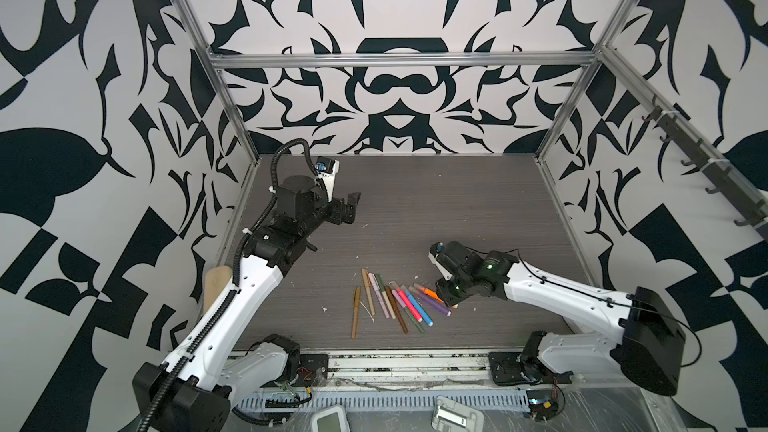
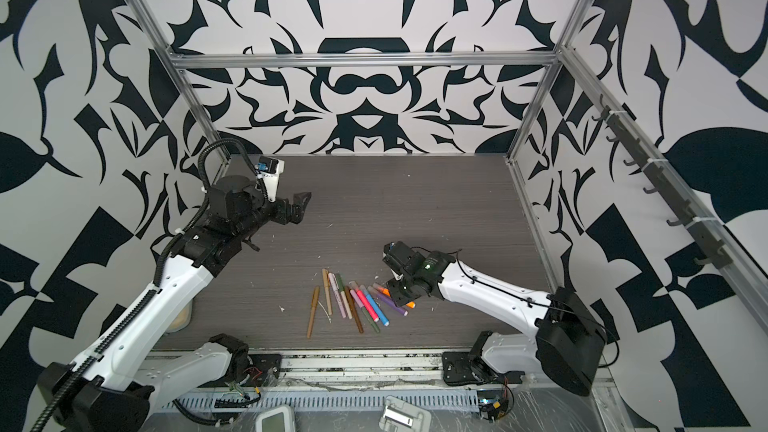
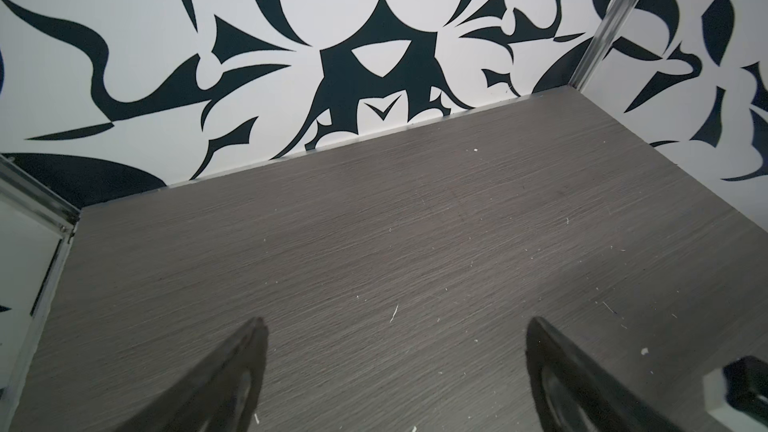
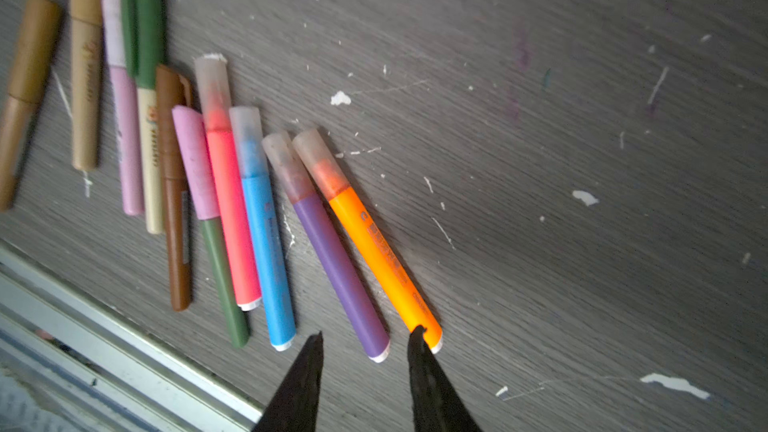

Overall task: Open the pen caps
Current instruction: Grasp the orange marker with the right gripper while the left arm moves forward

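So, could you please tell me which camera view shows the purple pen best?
The right wrist view: the purple pen lies close and whole, its cap on. Both top views show it only small and far. The left wrist view misses it.

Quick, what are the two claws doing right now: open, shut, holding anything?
Left gripper: open, holding nothing.
Right gripper: open, jaws flanking the purple marker near its end, nothing gripped.
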